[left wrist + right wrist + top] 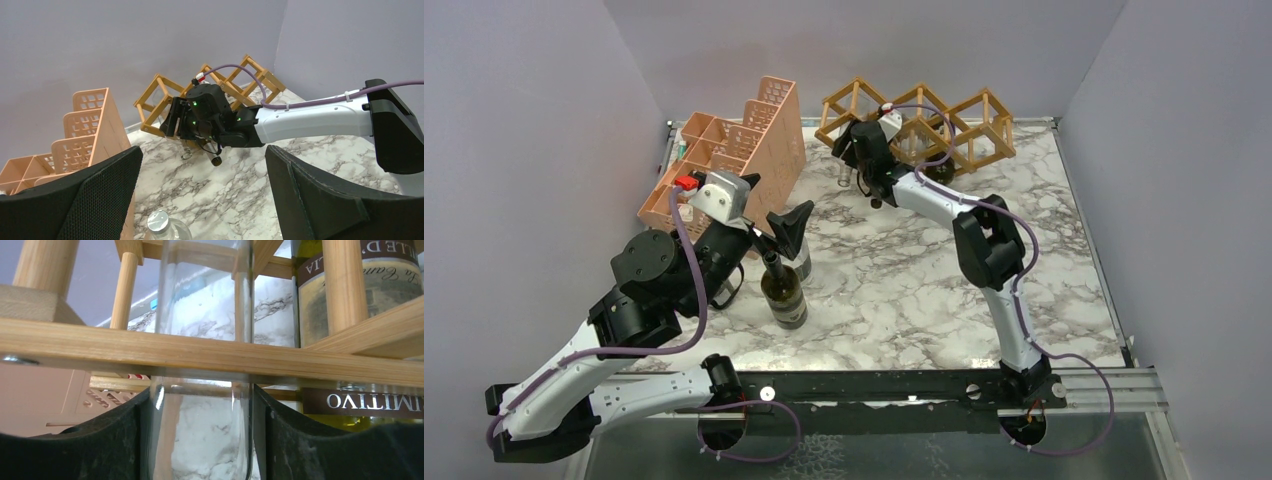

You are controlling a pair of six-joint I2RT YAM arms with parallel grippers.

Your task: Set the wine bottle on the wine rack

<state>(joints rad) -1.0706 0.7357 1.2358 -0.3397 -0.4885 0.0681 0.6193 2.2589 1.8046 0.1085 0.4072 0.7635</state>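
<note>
At wine rack (972, 128): R gripper (862, 155) opening around clear glass bottle (200, 315), bottle part-way behind front slat. Step, judged: insertion. Next: push deeper, seat, release. L gripper (786, 222) jaws apart, well clear.

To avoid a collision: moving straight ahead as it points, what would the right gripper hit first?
Probably the wine rack: its wooden slat crosses just ahead of the right gripper opening around the clear bottle.

golden-brown wine rack (100, 345), clear wine bottle (200, 440), pink perforated organizer (774, 150), grey-veined white table (894, 280)
</note>
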